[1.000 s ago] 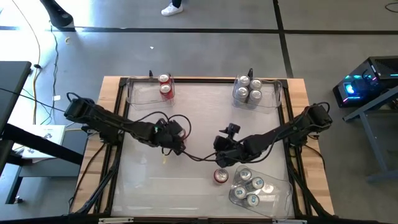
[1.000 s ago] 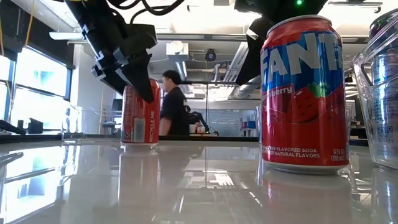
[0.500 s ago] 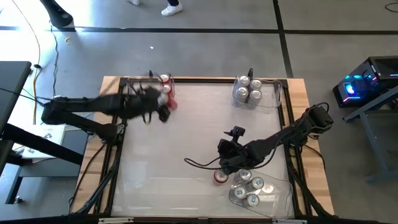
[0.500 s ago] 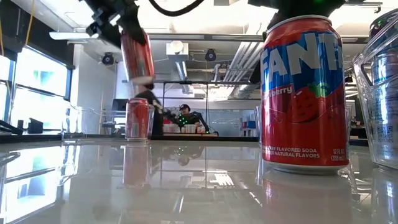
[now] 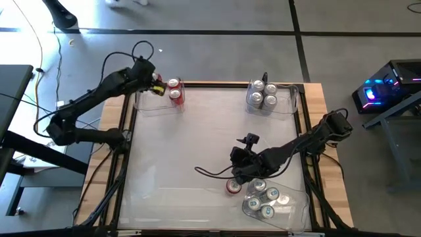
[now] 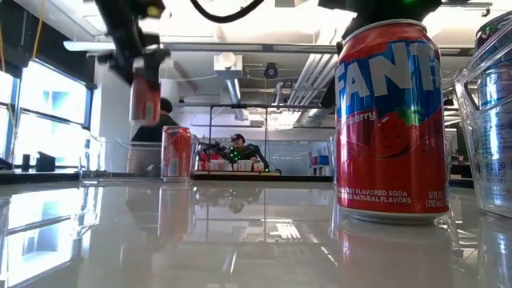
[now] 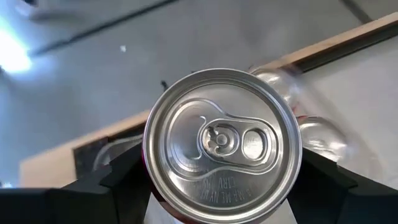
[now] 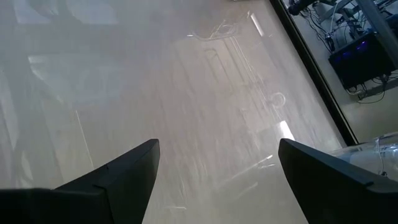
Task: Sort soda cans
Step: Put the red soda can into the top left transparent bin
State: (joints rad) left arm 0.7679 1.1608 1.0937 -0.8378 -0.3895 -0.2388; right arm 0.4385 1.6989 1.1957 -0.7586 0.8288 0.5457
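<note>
Soda can point(image 7: 222, 144) clamped in left gripper point(image 5: 156, 85), body hidden; right gripper point(image 8: 217, 163) spread, empty.

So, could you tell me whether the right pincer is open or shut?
Open: the right pincer shows its two dark fingers spread wide apart, nothing between them.

My desk point(image 5: 197, 138) is a glossy white top in a wooden frame. On it stand three clear bins: one at the far left corner point(image 5: 146, 102), one at the far right point(image 5: 284, 105), one at the near right point(image 5: 289, 207). A red Fanta can point(image 5: 233, 187) stands just beside the near bin.
</note>
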